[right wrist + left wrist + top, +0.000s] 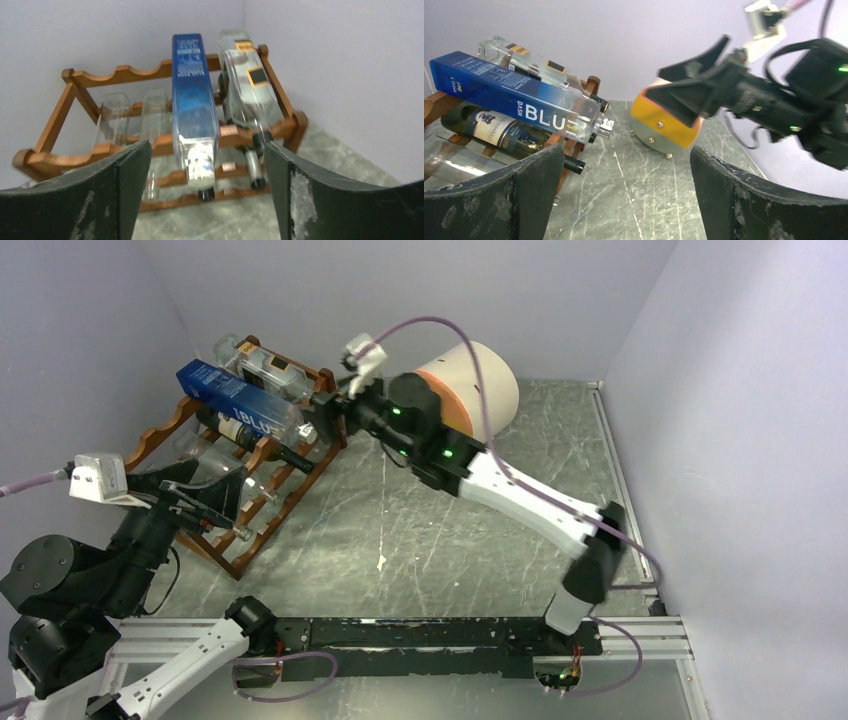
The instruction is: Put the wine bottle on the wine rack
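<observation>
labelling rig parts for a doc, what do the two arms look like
Left arm and right arm: white links, black joints, lilac cables, a white camera box at each wrist; green lights on the right. End effector fingers are black, curved, scuffed.

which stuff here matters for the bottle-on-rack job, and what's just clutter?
Job:
- wine rack
- bottles lying on it: dark wine bottle, blue BLUE bottle, clear orange-labelled bottle
- right hand, open, facing the rack

Clutter:
- orange-faced cylinder on the table
- left hand, open, beside the rack
</observation>
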`<state>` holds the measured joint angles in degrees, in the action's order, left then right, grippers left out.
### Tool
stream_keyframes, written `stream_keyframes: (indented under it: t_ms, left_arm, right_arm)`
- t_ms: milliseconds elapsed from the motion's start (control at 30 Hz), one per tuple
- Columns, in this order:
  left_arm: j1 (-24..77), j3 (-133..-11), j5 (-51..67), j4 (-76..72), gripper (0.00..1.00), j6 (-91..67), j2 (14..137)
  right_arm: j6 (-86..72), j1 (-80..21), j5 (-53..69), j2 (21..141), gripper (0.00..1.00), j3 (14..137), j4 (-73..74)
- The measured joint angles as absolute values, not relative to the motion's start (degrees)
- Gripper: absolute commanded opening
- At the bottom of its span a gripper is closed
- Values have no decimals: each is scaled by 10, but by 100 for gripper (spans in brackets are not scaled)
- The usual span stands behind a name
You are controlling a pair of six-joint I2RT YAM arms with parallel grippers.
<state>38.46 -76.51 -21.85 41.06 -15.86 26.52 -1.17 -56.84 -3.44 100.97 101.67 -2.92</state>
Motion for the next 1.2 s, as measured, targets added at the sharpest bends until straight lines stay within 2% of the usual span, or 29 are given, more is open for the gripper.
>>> stream_keyframes:
  t_ms: [100,233,400,733,900,1200]
  left_arm:
    - [385,-765,-219,424,99,-159,264]
    - [385,-775,-224,453,99,-161,261]
    - [385,-808,-227,477,99,-161,262]
    - [385,-861,-211,531,99,-147,271]
    - [380,-905,-178,550,99,-123,279]
    - [359,-936,-151,556,99,-98,279]
  right_arm:
    - [-33,-568,-61,908,99,912,-24]
    - [-77,-569,-123,783,100,794,17]
    - [-169,-568,-230,695,100,715,139]
    - [-279,-568,-363,534,100,669,397]
    - [-252,-568,-387,459,100,674,438]
    - [-200,-568,-413,433,100,711,450]
